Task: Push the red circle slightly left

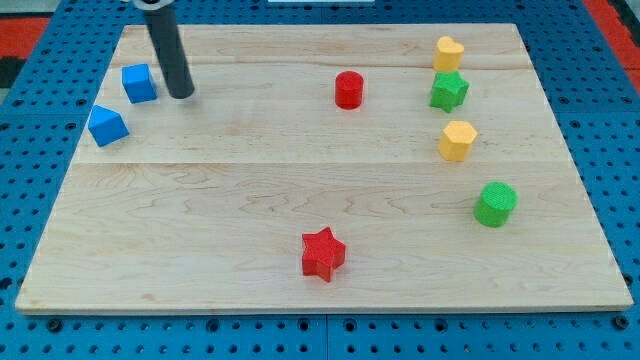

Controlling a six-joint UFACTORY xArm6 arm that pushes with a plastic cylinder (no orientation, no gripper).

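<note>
The red circle (348,89) is a short red cylinder standing on the wooden board (230,200) at the upper middle. My tip (182,95) is at the upper left of the board, far to the left of the red circle. It stands just right of a blue cube (139,83), apart from it by a small gap. Nothing touches the red circle.
A second blue block (107,125) lies at the left edge. A red star (323,253) is at the lower middle. At the right are a yellow heart (449,52), a green star (449,91), a yellow hexagon (457,140) and a green cylinder (495,204).
</note>
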